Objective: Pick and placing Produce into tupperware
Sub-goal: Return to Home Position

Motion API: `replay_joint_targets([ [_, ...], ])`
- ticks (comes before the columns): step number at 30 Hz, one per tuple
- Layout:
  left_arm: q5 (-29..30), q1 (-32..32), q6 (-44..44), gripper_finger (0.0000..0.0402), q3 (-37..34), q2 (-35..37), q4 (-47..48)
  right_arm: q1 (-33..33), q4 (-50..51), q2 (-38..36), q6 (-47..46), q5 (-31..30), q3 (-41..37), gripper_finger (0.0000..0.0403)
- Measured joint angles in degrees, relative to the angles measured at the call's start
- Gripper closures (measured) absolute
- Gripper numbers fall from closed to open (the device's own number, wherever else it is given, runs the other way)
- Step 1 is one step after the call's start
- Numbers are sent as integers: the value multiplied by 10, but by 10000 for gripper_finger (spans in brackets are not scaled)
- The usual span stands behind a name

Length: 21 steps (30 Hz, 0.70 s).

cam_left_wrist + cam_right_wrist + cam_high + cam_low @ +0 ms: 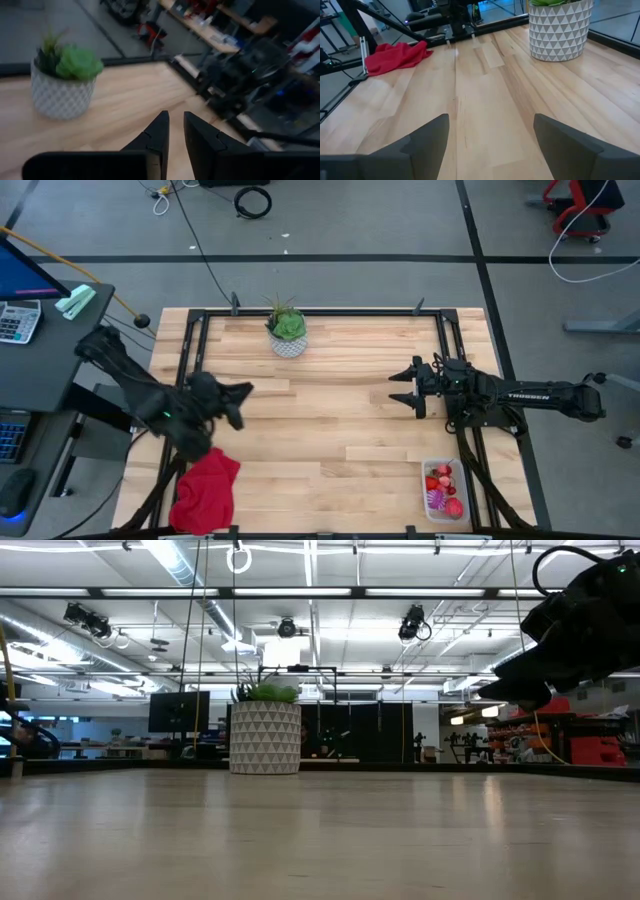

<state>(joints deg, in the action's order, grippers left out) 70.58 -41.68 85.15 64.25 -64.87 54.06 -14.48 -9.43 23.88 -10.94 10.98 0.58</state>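
We see a robotics lab or workshop: a pale wooden table (pixel 330 430) in a black metal frame (pixel 320 311) stands on a grey floor crossed by loose black cables (pixel 252 200), under a high ceiling with white strip lights (pixel 180 565), with cluttered workbenches (pixel 220 35) beyond.

The left gripper (pixel 243 389) was held above the surface's left edge, its fingers (pixel 159 134) nearly closed. The right gripper (pixel 399 388) was held near the right edge, fingers (pixel 431 136) spread wide.
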Motion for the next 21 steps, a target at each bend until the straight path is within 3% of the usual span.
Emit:
replay_joint_targets([
  [7, 15, -36, -52, 344, 0, 86, 25, 0, 0, 0, 0, 0, 0, 103],
  [11, -31, -41, -104, 340, 0, 83, -7, 0, 0, 0, 0, 0, 0, 103],
  [18, -107, -23, -416, 336, 0, 18, -217, 0, 0, 0, 0, 0, 0, 103],
  [21, -184, 15, -519, 341, 0, 21, -285, 0, 0, 0, 0, 0, 0, 103],
])
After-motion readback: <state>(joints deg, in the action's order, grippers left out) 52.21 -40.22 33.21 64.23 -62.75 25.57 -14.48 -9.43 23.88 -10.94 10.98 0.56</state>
